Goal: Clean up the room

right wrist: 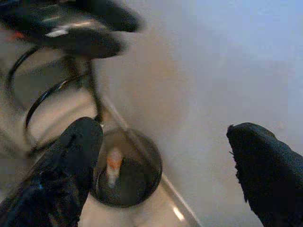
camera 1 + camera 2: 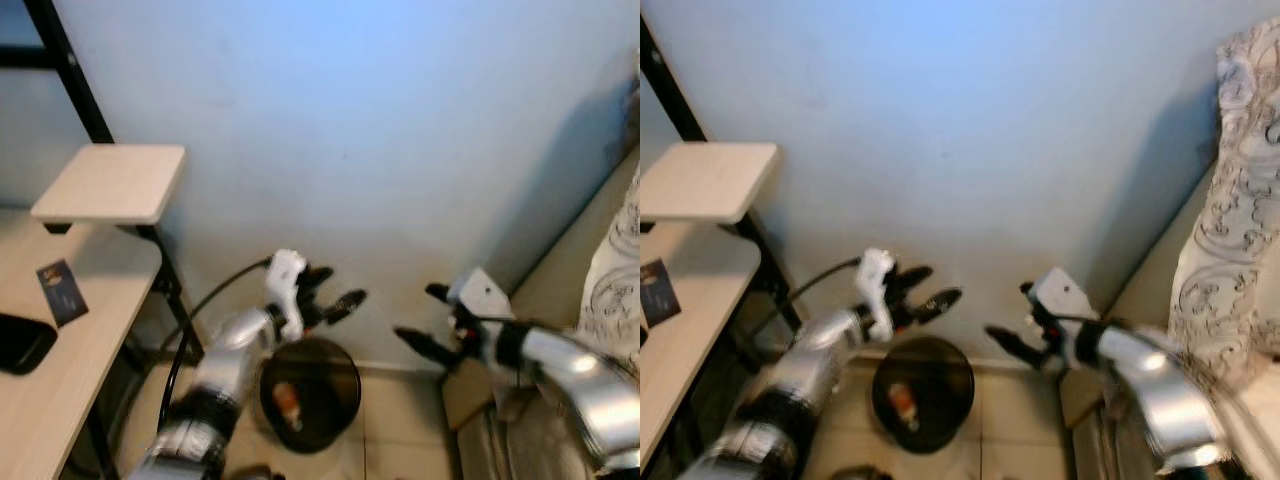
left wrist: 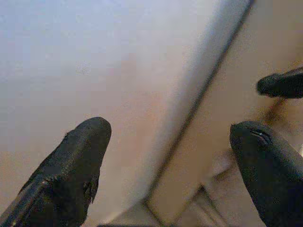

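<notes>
Hovering over bin (image 2: 310, 395): left arm, jaws spread.

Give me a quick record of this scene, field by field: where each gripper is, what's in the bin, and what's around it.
left gripper: open, empty, above the bin
right gripper: open, empty, to the bin's right
bin: black, round, on the floor by the wall
bin contents: an orange and white item, too blurred to identify
desk: left of the bin, holding a dark card
shelf: light wood, above the desk
</notes>
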Controlling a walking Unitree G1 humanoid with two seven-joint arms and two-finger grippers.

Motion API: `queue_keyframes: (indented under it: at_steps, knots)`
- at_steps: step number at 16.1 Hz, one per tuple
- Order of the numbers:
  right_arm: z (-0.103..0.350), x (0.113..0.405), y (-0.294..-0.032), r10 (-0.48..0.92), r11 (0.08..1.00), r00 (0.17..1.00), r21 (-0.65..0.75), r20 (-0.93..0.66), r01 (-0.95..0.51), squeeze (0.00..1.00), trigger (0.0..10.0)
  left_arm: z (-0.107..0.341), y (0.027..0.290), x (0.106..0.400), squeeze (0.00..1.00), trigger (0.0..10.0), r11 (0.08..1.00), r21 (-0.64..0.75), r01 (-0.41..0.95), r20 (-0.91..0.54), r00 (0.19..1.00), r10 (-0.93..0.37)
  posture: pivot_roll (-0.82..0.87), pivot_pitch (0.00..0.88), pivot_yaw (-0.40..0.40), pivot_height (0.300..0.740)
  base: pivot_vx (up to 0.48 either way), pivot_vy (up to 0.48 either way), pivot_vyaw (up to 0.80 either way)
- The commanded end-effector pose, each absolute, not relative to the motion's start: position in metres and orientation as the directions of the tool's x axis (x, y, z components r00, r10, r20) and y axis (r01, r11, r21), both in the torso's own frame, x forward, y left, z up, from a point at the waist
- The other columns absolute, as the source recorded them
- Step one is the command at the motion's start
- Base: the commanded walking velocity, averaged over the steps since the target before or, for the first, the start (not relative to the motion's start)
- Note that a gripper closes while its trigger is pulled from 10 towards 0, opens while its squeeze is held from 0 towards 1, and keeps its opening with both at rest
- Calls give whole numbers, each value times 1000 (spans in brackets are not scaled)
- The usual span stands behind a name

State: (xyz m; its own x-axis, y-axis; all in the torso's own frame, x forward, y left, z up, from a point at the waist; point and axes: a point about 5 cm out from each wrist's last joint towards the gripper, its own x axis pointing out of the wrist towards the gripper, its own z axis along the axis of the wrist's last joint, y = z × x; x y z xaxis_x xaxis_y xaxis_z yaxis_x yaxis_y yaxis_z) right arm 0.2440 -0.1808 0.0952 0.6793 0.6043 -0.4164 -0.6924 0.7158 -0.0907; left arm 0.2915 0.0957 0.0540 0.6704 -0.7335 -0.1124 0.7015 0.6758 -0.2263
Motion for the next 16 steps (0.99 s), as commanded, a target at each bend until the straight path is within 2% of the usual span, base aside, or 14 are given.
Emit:
queue_keyframes:
  at_steps: [1, 3, 4, 5, 6, 7, 9, 11, 16]
  knots:
    - [97, 246, -188, 541, 775, 741, -105, -397, -623, 0, 10000, 65, 99, 294, 1000, 10000, 701, -167, 693, -98, 696, -712, 73, 0, 29, 740, 0, 0, 0]
    - [96, 250, -182, 421, 895, 861, -23, -284, -445, 0, 10000, 72, 115, 283, 427, 10000, 775, -56, 630, -135, 764, -631, 86, 0, 41, 740, 0, 0, 0]
    - [95, 251, -178, 371, 925, 892, 22, -258, -379, 0, 10000, 76, 116, 278, 290, 10000, 782, -22, 623, -133, 773, -620, 87, 0, 45, 740, 0, 0, 0]
    - [94, 250, -169, 268, 962, 940, 101, -212, -252, 0, 10000, 87, 118, 266, 188, 10000, 816, -4, 578, -118, 810, -575, 97, 0, 56, 740, 0, 0, -800]
    - [94, 249, -168, 247, 967, 947, 109, -203, -229, 0, 10000, 89, 118, 265, 188, 10000, 828, -11, 560, -122, 821, -557, 97, 0, 56, 740, 0, 0, -800]
    - [92, 246, -166, 196, 976, 961, 129, -197, -173, 0, 10000, 90, 125, 263, 0, 10000, 872, -49, 488, -141, 861, -490, 112, 0, 59, 740, 0, 0, -800]
    - [86, 241, -170, 104, 983, 972, 168, -213, -69, 0, 10000, 93, 142, 256, 0, 10000, 923, 24, 385, -136, 916, -378, 122, 0, 59, 740, 0, 0, -788]
    - [84, 240, -167, 111, 984, 968, 159, -225, -76, 0, 10000, 87, 156, 251, 0, 10000, 960, 39, 277, -155, 951, -268, 131, 0, 53, 740, 0, 0, -788]
    - [79, 237, -159, 116, 984, 961, 159, -252, -77, 0, 10000, 88, 157, 242, 0, 10000, 968, 32, 247, -197, 952, -237, 144, 0, 42, 740, 0, 0, -781]
